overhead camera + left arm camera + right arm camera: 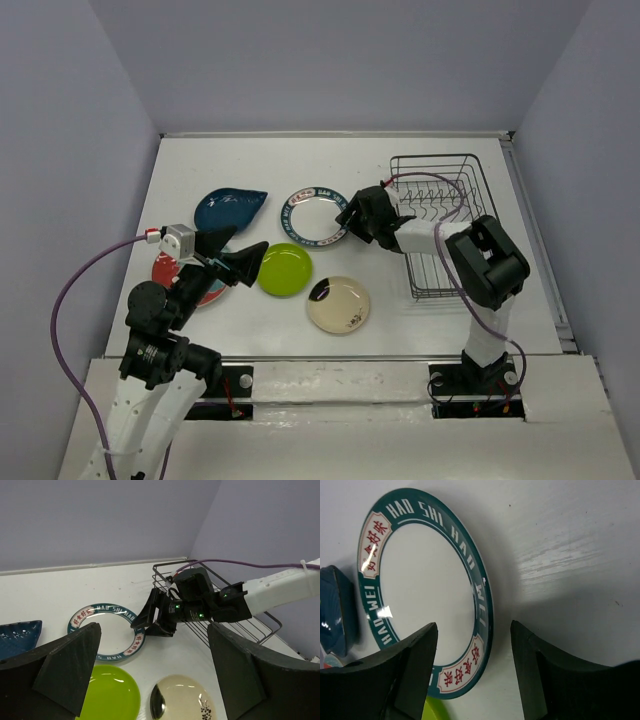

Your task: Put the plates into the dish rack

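White plate lies flat mid-worktop, toward the far edge, just left of the rack. It looks stiff, glazed, slippery and breakable, so it is best pinched across its raised rim. The right end effector gapes wide over the rack-side rim, gripping nothing; the left end effector hangs open and empty.

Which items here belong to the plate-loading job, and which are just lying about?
Job: leaf-shaped blue plate, white plate with lettered rim, green plate, cream plate, red plate, wire dish rack.
Not the job: purple cables, white table.
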`<state>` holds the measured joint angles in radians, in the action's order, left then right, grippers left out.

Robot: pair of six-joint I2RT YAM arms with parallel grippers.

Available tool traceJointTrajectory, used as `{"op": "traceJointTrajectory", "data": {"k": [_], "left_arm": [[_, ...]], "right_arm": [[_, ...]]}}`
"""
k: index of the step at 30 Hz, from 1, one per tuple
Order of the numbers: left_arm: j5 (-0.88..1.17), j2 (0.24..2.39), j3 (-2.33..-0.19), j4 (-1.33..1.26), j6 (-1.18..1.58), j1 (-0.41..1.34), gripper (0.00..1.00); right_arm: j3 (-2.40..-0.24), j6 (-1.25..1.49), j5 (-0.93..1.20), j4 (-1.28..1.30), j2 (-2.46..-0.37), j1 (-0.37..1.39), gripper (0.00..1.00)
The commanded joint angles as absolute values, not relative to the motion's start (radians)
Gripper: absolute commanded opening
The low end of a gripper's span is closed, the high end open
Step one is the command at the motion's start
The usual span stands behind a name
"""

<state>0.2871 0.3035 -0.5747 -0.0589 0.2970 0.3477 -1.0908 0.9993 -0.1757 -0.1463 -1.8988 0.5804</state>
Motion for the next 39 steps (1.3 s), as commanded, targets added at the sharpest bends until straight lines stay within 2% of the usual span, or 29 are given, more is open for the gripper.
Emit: {"op": "traceJointTrajectory", "data": {"k": [1,4,7,11,15,23,29,33,39], "left_arm": [[0.296,0.295,-0.62,-0.091,0.284,0.354,0.99],[0.296,0.293,-0.62,-0.091,0.284,0.357,0.99],[0.293,0.291,-0.618,-0.091,0.284,0.357,0.99],[0.29,0.291,-0.618,-0.089,0.284,0.356,0.99],[0.293,0.293,-0.62,-0.091,0.284,0.357,0.99],[0.293,0.288,-0.618,-0.091,0.284,0.359,0.99],[0.293,0.282,-0.617,-0.092,0.285,0.362,0.99],[0.291,0.265,-0.615,-0.092,0.285,0.373,0.99],[0.291,0.239,-0.615,-0.091,0.284,0.402,0.99]], "right_arm": [[-1.149,1.028,-0.205,-0.17,-1.936,0.614,0.64],[-1.17,1.026,-0.225,-0.153,-1.966,0.624,0.59],[-1.198,1.02,-0.218,-0.14,-2.0,0.634,0.45],[-1.201,0.988,-0.261,-0.14,-1.968,0.653,0.2],[-1.201,0.908,-0.333,-0.147,-1.901,0.682,0.08],[-1.207,0.677,-0.602,-0.13,-1.671,0.713,0.07],[-1.206,0.339,-0.836,-0.107,-1.473,0.69,0.07],[-1.207,0.102,-0.929,-0.107,-1.346,0.614,0.07],[-1.184,-0.159,-0.997,-0.087,-1.267,0.347,0.07]]}}
